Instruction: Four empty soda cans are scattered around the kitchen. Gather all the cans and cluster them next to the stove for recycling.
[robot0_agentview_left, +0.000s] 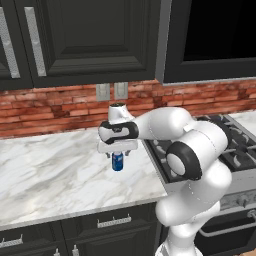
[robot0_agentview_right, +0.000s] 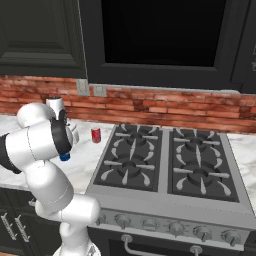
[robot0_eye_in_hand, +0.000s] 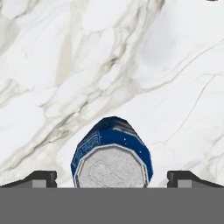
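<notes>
The pincer (robot0_agentview_left: 117, 153) hangs over the white marble worktop (robot0_agentview_left: 50, 175) with its jaws spread wide, and it holds nothing. The blue can (robot0_agentview_left: 117, 161) stands upright on the worktop just under it; in the hand view the silver top of this can (robot0_eye_in_hand: 112, 166) sits between the two dark fingertips (robot0_eye_in_hand: 41, 177), and there is free space on both sides, so the tips do not touch it. The can stands to the left of the stove (robot0_agentview_right: 170, 170), near its edge but apart from it. A red can (robot0_agentview_right: 96, 135) stands upright on the same worktop, nearer to the brick wall and just beside the stove's left edge. I judge that the main danger is in the descent: if the hand comes down a little off centre, one tip can hit the can's rim and tip it over, and a fallen can may roll on the smooth marble. An empty can is light, so a hard squeeze could also push it sideways.
</notes>
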